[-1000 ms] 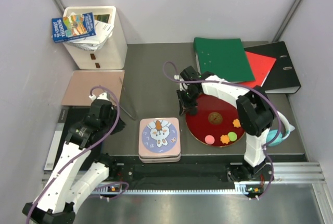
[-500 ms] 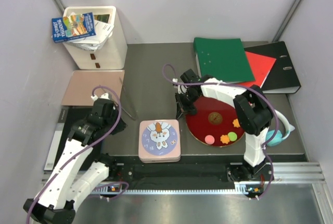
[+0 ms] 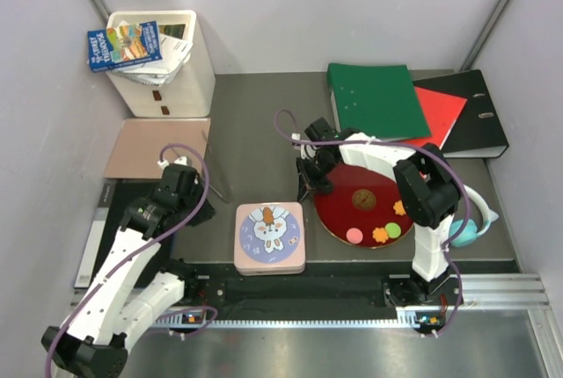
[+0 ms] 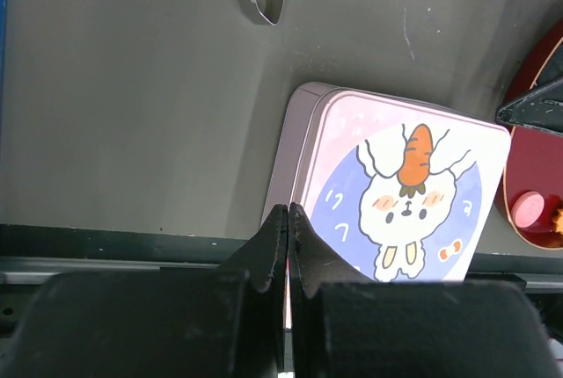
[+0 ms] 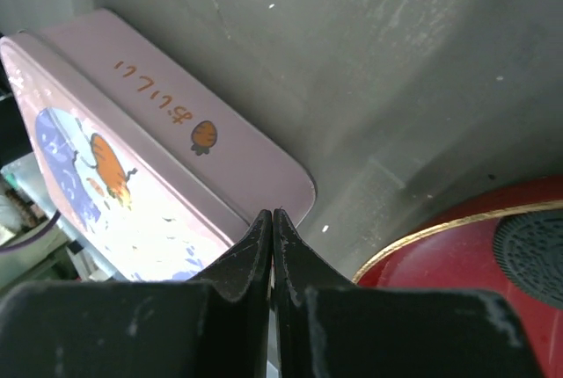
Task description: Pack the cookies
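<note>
Left to right: a white bin [image 3: 192,75] holds a blue booklet [image 3: 123,45] whose title is too small to read. The left gripper [image 4: 283,215], jaws pressed together and empty, hangs at the left edge of the pink tin [image 4: 396,193]. The lid shows a rabbit with a carrot, and the side bears orange Japanese lettering. The right gripper [image 5: 271,220], also closed and empty, hangs between tin and red plate [image 3: 330,220]. The cookies [image 3: 380,235] lie on the plate.
</note>
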`<state>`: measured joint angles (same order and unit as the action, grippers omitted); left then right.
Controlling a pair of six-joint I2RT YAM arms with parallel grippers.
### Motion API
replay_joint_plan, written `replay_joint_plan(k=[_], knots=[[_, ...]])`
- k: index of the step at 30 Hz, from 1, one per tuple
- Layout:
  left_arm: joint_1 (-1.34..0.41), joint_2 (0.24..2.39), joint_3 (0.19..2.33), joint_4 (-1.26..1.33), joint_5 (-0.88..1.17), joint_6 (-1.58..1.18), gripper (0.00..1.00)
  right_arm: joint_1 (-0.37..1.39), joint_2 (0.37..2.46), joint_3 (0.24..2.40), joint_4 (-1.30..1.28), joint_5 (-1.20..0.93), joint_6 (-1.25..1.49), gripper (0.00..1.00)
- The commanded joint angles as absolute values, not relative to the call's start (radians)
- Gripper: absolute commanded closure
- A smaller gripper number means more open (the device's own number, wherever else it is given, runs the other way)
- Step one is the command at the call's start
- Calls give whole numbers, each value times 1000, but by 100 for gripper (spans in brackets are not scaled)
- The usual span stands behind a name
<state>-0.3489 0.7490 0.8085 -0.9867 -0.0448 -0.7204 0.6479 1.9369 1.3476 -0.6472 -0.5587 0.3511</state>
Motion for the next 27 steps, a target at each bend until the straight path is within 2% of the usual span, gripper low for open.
replay_joint_plan(k=[1,2,6,10,12,15,19,27], knots=[[-351,764,811,-924,-44,-719,99,650,1864,1358,-652,-448,363,99],[-353,768,815,-920,-48,-718,98,649,1850,1371,-653,-427,368,94],[-351,802,830,-899,-46,-710,92,646,1801,1437,-684,-327,393,86],[-351,839,842,-841,-17,-709,88,646,1717,1479,-706,-194,425,85],[-351,871,841,-806,44,-712,88,646,1669,1448,-674,-193,440,87],[-351,932,831,-704,148,-729,88,646,1568,1355,-559,-293,469,92],[-356,994,792,-542,317,-758,88,663,1482,1189,-364,-602,551,99],[-368,1061,672,-388,475,-808,93,741,1437,994,-293,-683,537,100]])
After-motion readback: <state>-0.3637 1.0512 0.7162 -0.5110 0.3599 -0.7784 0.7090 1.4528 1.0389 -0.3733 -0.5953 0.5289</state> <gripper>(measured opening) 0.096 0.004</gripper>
